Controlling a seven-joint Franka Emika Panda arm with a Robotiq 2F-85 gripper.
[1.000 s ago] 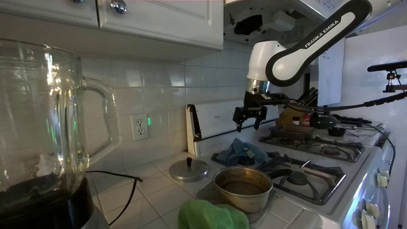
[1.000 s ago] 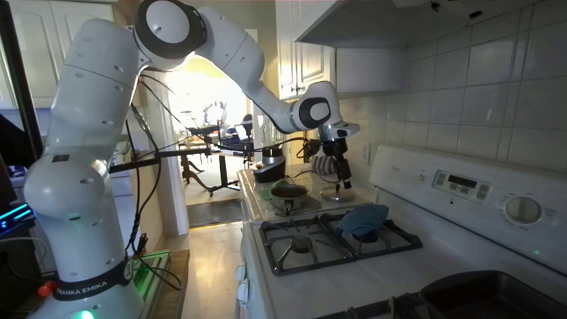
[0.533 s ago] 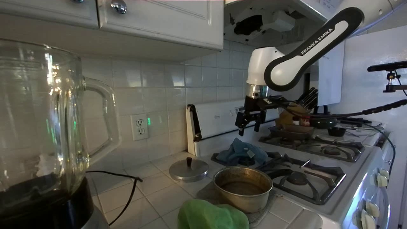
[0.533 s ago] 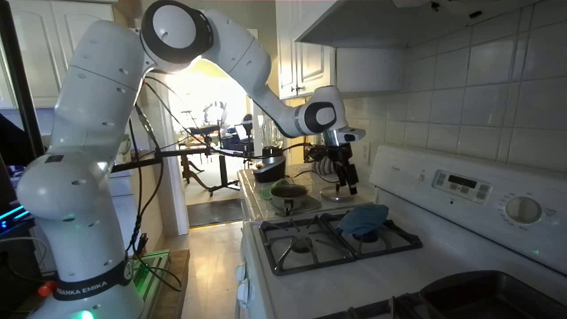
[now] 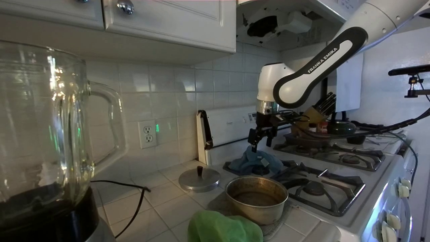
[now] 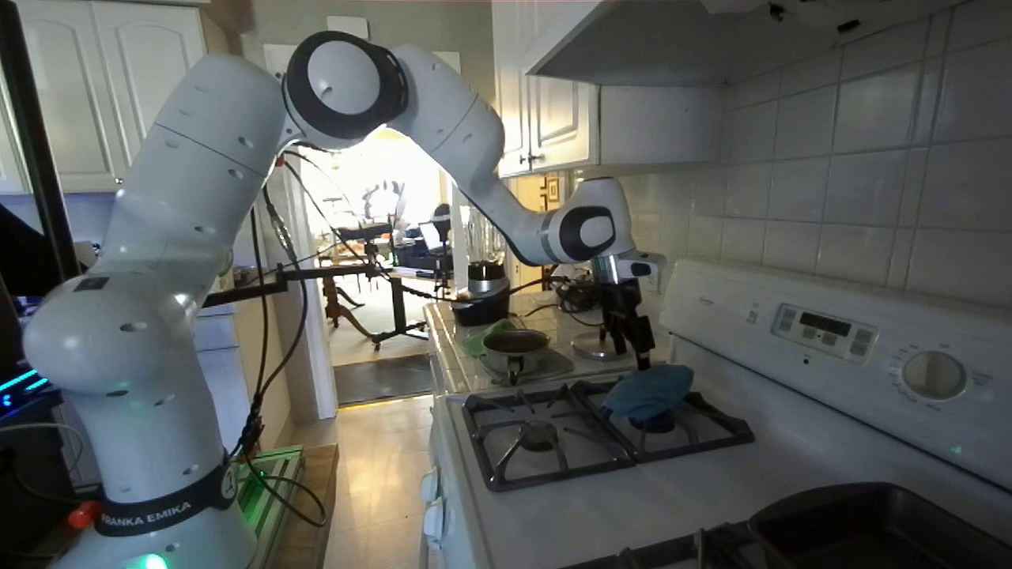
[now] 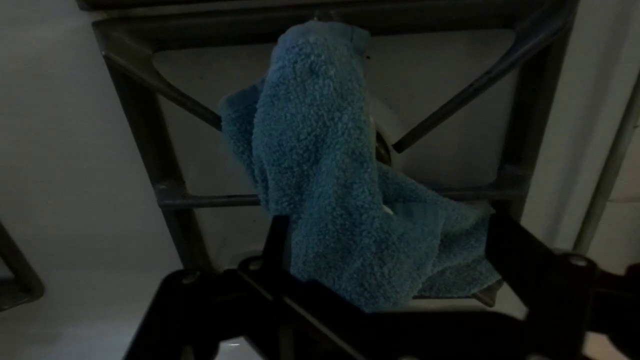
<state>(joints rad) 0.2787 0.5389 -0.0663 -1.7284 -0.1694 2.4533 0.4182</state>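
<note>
Jaws standing wide apart and gripping nothing, the gripper [image 5: 261, 148] is hovering above the stove [image 6: 672, 490], with the grate [image 7: 210, 30] lying beneath and the blue cloth [image 7: 330, 150] draping over it, just below the jaws' gap, contact unclear; lining up seems to be in hand, calling for careful lowering, then closing around a fold

A kitchen: a white gas stove [image 6: 711, 474] stands under a range hood [image 6: 624, 55]. In an exterior view a glass blender [image 5: 50, 144] is near left on a tiled counter [image 5: 164, 193], wall cabinets [image 5: 168, 23] hang above, and a knife block [image 5: 316, 116] stands at the far right.
</note>
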